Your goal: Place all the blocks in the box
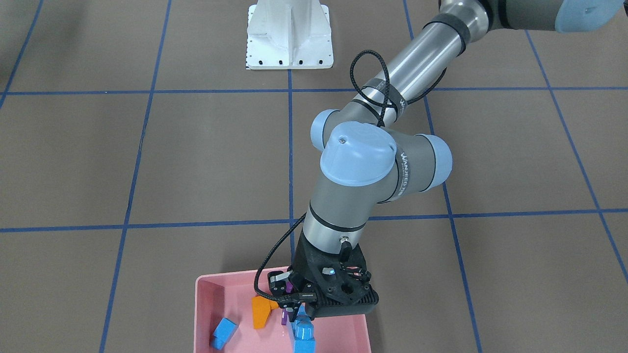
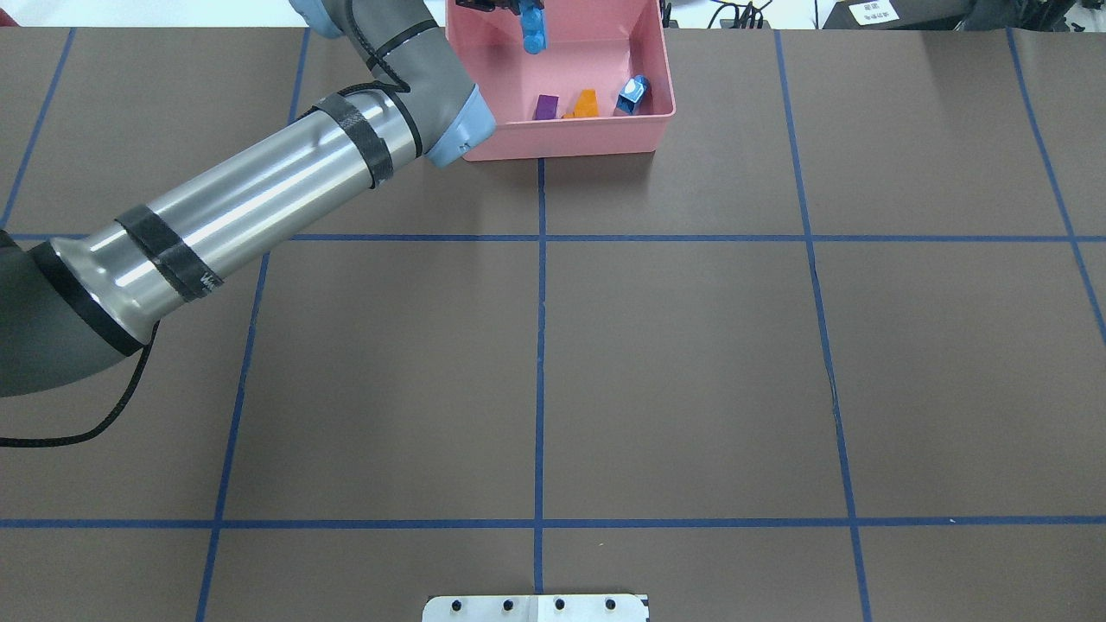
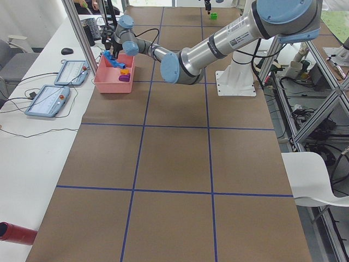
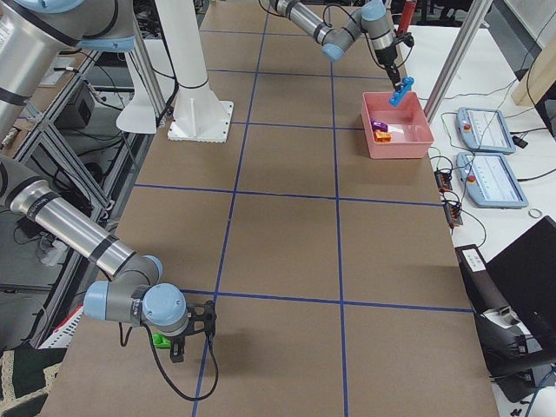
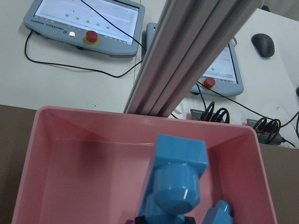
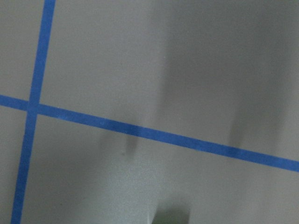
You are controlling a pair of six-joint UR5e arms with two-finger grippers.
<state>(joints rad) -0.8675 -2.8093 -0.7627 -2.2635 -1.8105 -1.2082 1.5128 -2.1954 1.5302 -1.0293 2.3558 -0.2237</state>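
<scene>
The pink box (image 2: 570, 142) stands at the table's far edge. Inside lie the purple sloped block (image 2: 546, 106), the orange sloped block (image 2: 586, 104) and the tiny blue cube (image 2: 633, 95). My left gripper (image 1: 299, 314) is shut on the long blue bar (image 1: 304, 336) and holds it slanting over the far part of the box (image 1: 206, 314). The left wrist view shows the bar (image 5: 177, 186) close up above the box floor (image 5: 93, 163). My right gripper (image 4: 178, 340) is far off near the table's other end; I cannot tell whether it is open.
The white robot base (image 1: 289, 34) stands at the table's near side. An aluminium post (image 5: 196, 51) and teach pendants (image 5: 84, 21) stand just beyond the box. A small green object (image 4: 161, 340) lies beside the right gripper.
</scene>
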